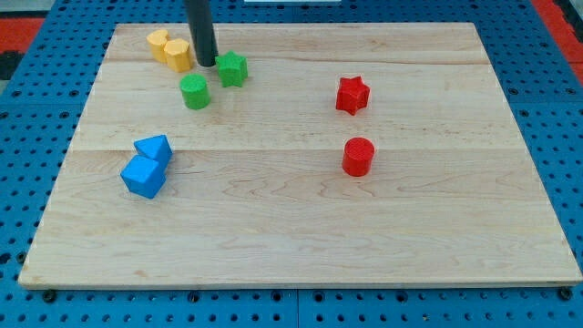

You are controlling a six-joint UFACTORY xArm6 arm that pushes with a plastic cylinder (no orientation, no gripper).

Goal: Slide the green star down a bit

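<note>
Tabletop (301, 228): pale wooden board carrying eight blocks.

Green star (233, 69): upper left of the view, the task's block, not yet slid down.

My tip (207, 63): touching or just beside the star's left edge, between it and the yellow block (178, 55). It stands beside the star, not above it, so a downward push likely needs repositioning to the star's top side first.

Fingers: none fitted, only a bare rod, so no state to tell.

Green cylinder (195, 92): below-left of the star, near enough to obstruct a slanted push.

Second yellow block (158, 42): touching the first, shape unclear.

Red star (352, 95), red cylinder (358, 157): well apart, at the view's right.

Blue blocks (146, 167): an adjoining pair, lower left
</note>
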